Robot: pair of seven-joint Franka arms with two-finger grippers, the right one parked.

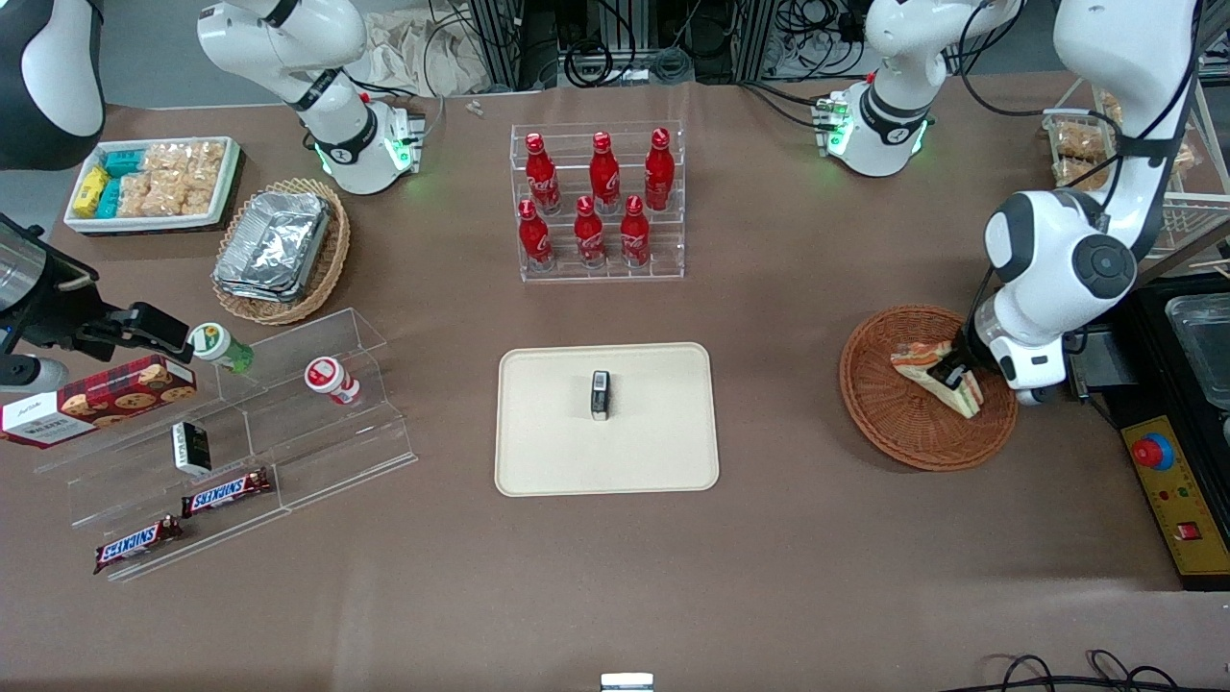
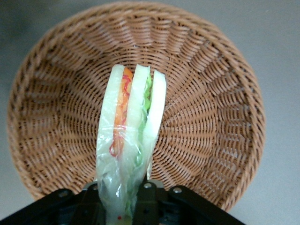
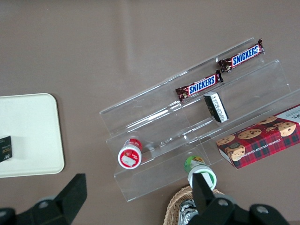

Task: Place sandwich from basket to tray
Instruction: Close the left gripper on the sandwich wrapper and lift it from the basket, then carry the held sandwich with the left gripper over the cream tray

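front view looks down over the whole table; left wrist view looks closely down into the basket [image 2: 220,93], both showing it.

Robot lab w/ a mock shop/snack-bar setup. Two white arm bases [image 1: 370,144] w/ green status lights bolted at the upper edge of the brown tabletop [image 1: 769,577]; cable bundles [image 1: 615,48] and aluminium framing along the top of the frame; control box w/ red e-stop button [image 1: 1151,452] at lower right. Goods laid out retail-style: clear acrylic rack of red cola bottles [image 1: 598,202] at upper centre, stepped acrylic display [image 1: 240,432] w/ Snickers bars [image 1: 226,493] and cookie box [image 1: 96,399] at lower left, white tray of snack packets [image 1: 154,183] at upper left.
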